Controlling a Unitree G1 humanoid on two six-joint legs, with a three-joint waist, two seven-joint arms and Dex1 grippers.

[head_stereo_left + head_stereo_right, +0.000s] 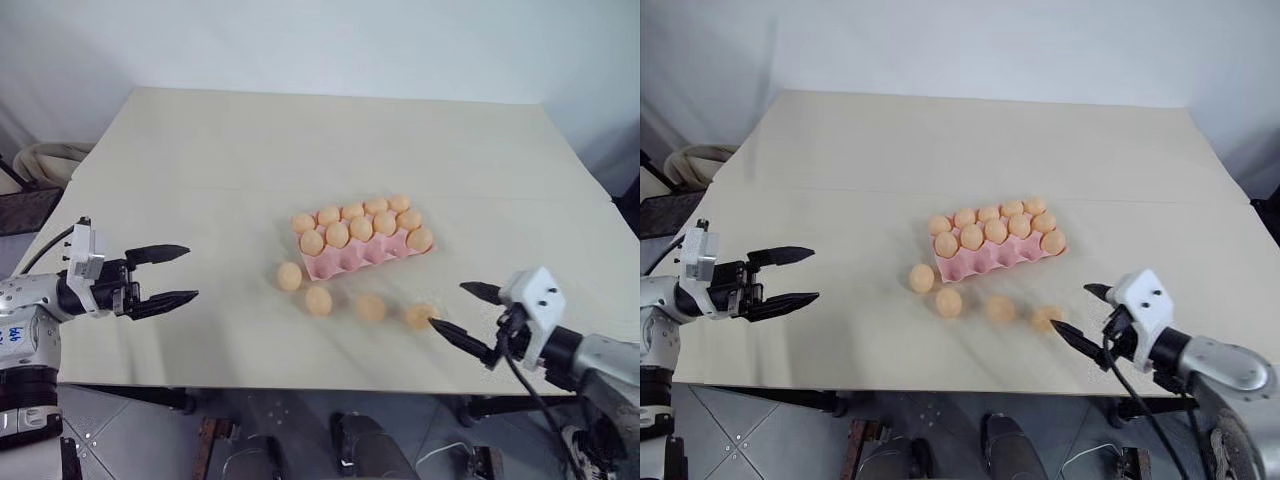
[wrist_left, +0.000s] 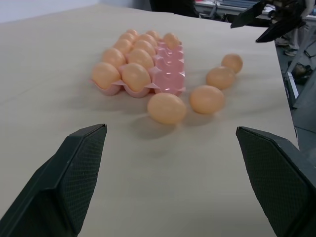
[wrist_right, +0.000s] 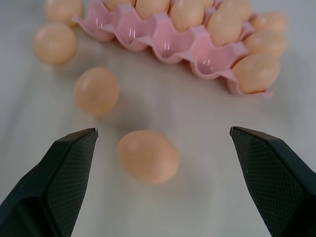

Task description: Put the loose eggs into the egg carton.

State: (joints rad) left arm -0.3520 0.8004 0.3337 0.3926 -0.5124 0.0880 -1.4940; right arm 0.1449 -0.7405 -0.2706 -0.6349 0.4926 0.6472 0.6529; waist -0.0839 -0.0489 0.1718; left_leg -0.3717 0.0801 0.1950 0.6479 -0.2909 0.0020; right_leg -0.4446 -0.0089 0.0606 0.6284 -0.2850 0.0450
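A: What is sitting nearest the camera?

B: Both grippers. The left gripper (image 1: pixel 170 275) is hanging at the lower left of the frame over the table (image 1: pixel 200 160), its two black fingers standing wide apart with nothing between them. The right gripper (image 1: pixel 462 310) is hanging at the lower right, fingers also spread wide and gripping nothing.

A: And the loose eggs?

B: Four are lying in a slightly bent row on the tabletop, just below the centre of the frame. The rightmost egg (image 1: pixel 420 315) is lying just beside the right gripper's lower fingertip; I cannot tell whether they are touching. To its left are the third egg (image 1: pixel 370 307), then the second egg (image 1: pixel 318 300), then the leftmost egg (image 1: pixel 289 276), which is lying closest to the carton's lower left corner.

A: Where is the carton?

B: The egg carton (image 1: pixel 350 258) is sitting just above that row, near the middle of the frame, tilted so its right end is lying higher up. Its two farther rows are holding eggs, and the nearest row is showing empty pink cups except for one egg at its right end.

A: Beyond that?

B: Bare tabletop is stretching to the upper edge.
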